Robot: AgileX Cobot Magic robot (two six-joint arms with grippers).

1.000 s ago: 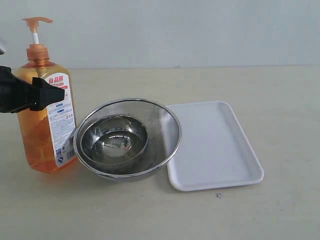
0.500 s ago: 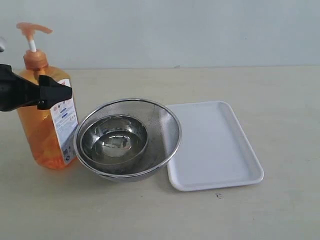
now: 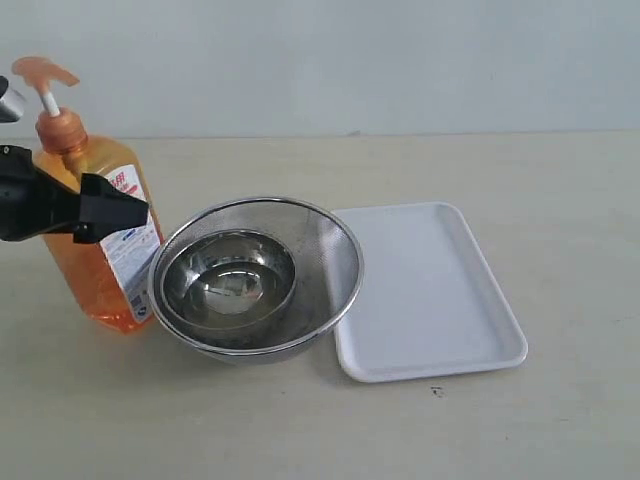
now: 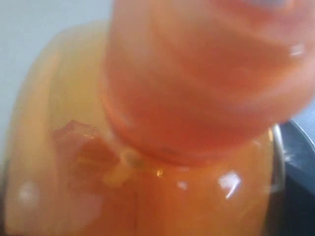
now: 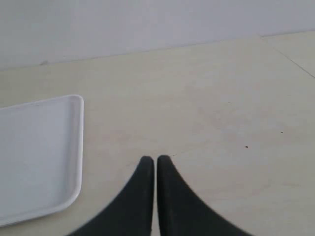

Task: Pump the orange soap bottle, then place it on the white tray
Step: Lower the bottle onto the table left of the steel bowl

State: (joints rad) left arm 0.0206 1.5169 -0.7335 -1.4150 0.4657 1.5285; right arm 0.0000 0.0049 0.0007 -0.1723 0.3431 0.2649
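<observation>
The orange soap bottle point(image 3: 85, 280) stands at the left of the table, leaning with its pump head point(image 3: 42, 72) tipped away from the bowls and its label turned toward them. My left gripper point(image 3: 115, 205) reaches in from the left with its jaws wide on either side of the bottle's upper body; one black finger point(image 3: 110, 212) crosses in front, the other is hidden behind. In the left wrist view the bottle's neck point(image 4: 187, 98) fills the picture, blurred. The white tray point(image 3: 430, 290) lies flat at the right. My right gripper point(image 5: 155, 160) hovers shut over bare table beside the tray point(image 5: 34, 152).
A steel mesh bowl point(image 3: 330, 240) with a smaller steel bowl point(image 3: 228, 275) inside it sits between the bottle and the tray, touching or nearly touching both. A pale wall runs along the back of the table.
The bottle has tipped further, its pump head swinging left and its label turning right. The left gripper's front finger has slid right and down across it, and the jaws have widened.
</observation>
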